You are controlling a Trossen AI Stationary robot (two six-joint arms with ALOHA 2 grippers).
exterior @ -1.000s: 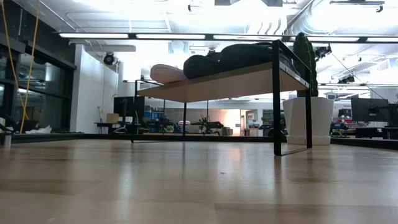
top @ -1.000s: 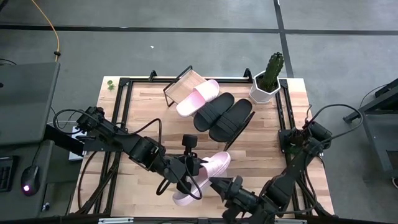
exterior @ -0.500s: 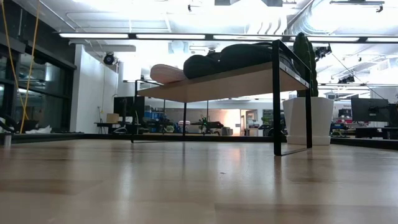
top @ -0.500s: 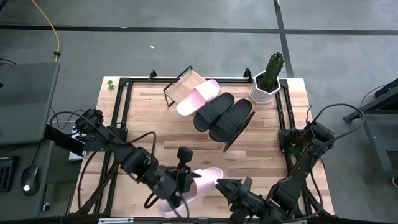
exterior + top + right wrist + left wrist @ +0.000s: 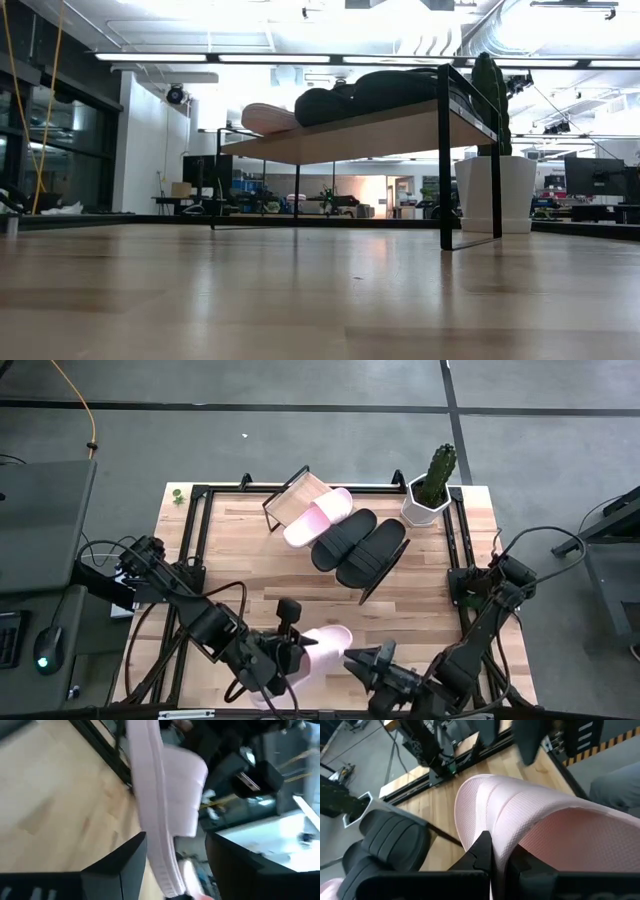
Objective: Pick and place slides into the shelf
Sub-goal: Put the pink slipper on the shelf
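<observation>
One pink slide hangs above the near part of the table, with my left gripper shut on it. My right gripper is open at the slide's right-hand end. In the right wrist view the slide shows edge-on between its spread fingers. The shelf stands at the far side, with its wooden board sloping. On it lie another pink slide and two black slides side by side. In the low view the shelf carries them on top. My left gripper pinches an edge of the pink slide between its two fingers; strap or sole rim, I cannot tell. The slide is lifted clear of the table and reaches out beyond the fingers. My right gripper has the slide's sole edge between its open fingers; I cannot tell whether it touches.
A white pot with a cactus stands just right of the shelf at the far right corner. Black frame rails run along the table's left and right sides. Bare wood lies between the shelf and the grippers.
My left gripper has carried the pink slide a little toward the table's near-left corner, still clear of the wood. My right gripper has rolled about its own axis and stayed beside the slide's end.
</observation>
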